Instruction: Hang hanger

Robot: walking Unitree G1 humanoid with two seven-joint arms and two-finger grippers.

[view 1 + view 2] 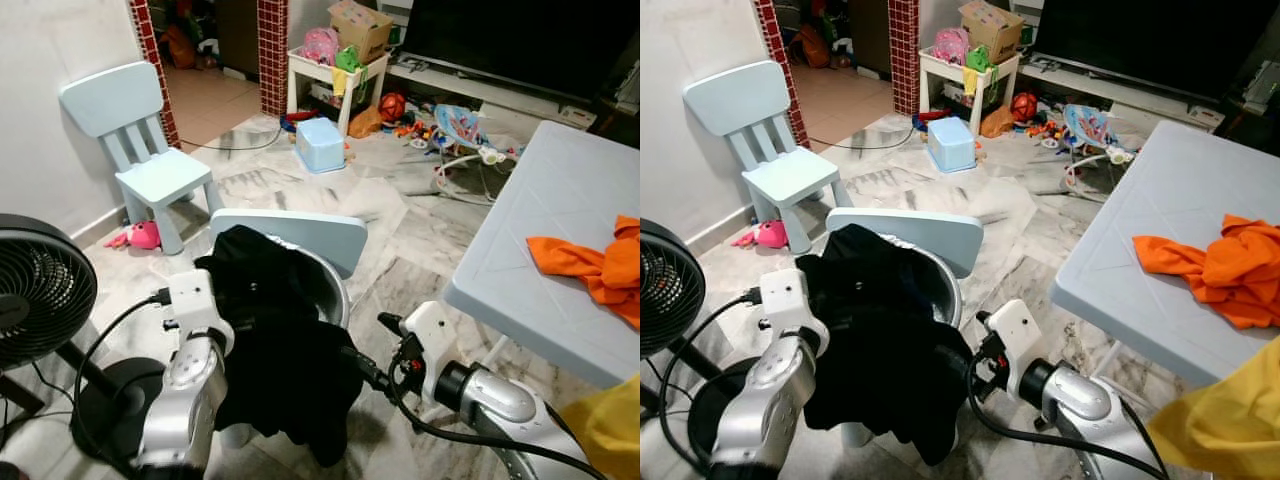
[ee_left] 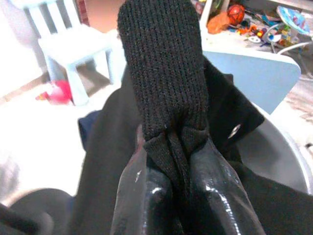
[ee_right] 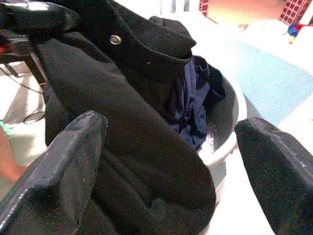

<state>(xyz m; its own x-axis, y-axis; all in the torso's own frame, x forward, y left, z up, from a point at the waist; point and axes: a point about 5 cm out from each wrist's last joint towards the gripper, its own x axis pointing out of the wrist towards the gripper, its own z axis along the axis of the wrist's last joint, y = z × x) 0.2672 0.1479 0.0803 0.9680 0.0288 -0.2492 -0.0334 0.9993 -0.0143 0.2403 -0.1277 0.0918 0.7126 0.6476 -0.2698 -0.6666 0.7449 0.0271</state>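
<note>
We see our left gripper [image 2: 168, 161] with its jaws clamped on a ribbed cuff of the black garment [image 1: 280, 340], which drapes over the near rim of the grey basin [image 1: 335, 285] (dark blue cloth lies inside). Our right gripper [image 3: 171, 161] hovers just right of the garment, jaws wide apart, holding nothing. An orange cloth [image 1: 590, 265] lies on the tabletop [image 1: 545, 210] at right.

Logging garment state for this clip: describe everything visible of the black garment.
The black garment is a dark, heavy-looking jacket with a ribbed knit cuff and a metal snap. It drapes over the rim of a grey basin and hangs down its side. The left gripper is shut on the cuff; the right gripper is open beside the fabric. Dark blue cloth lies under it.
</note>
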